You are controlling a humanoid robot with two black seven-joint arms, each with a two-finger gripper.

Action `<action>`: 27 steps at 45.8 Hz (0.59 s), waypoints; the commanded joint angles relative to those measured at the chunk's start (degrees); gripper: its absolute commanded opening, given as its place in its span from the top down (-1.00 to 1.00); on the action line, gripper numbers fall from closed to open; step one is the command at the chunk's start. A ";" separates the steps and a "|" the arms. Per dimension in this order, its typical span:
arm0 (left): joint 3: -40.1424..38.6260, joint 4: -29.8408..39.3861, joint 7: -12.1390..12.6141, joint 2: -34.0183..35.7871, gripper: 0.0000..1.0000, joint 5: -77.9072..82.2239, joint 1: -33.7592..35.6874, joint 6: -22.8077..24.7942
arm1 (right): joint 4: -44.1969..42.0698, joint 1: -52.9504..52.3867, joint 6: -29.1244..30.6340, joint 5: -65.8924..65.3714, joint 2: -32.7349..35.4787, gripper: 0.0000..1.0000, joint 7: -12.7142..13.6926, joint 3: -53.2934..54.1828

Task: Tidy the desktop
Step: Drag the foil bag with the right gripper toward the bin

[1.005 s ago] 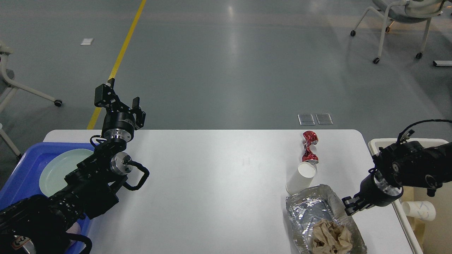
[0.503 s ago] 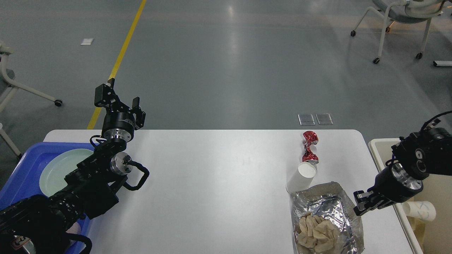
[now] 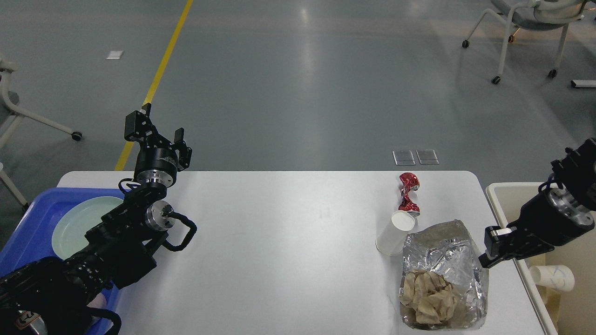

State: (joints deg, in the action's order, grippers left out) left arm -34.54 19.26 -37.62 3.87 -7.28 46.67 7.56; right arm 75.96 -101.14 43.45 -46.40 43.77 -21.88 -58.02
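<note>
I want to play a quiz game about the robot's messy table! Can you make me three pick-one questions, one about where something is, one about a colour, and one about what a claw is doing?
1. Where is the pale green plate?
A. In the blue tray
B. On the floor
C. Inside the foil tray

2. What colour is the crushed can on the desktop?
A. Yellow
B. Red
C. Purple

3. What is the right claw doing?
A. Carrying the white paper cup
B. Pointing up with nothing in it
C. Gripping the foil tray's edge, with that side tilted up

Answers:
1. A: the plate lies in the blue tray at the table's left end.
2. B: the can is shiny red, lying just beyond the paper cup.
3. C: the claw is closed on the foil's right rim, and crumpled brown paper sits inside.
</note>
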 commanded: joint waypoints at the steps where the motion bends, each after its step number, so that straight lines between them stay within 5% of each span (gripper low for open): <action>1: 0.00 0.08 0.00 0.00 -1.00 -0.02 0.00 0.00 | 1.03 -3.09 2.51 -0.01 1.23 1.00 -0.09 0.01; 27: 0.00 -0.01 0.00 0.00 -1.00 -0.01 0.00 0.00 | 1.73 -16.10 11.55 0.26 6.16 1.00 -1.40 0.62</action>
State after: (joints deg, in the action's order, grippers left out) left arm -34.54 19.29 -37.62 3.87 -7.26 46.67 7.56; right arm 77.70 -114.36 54.54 -46.40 49.32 -22.42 -57.76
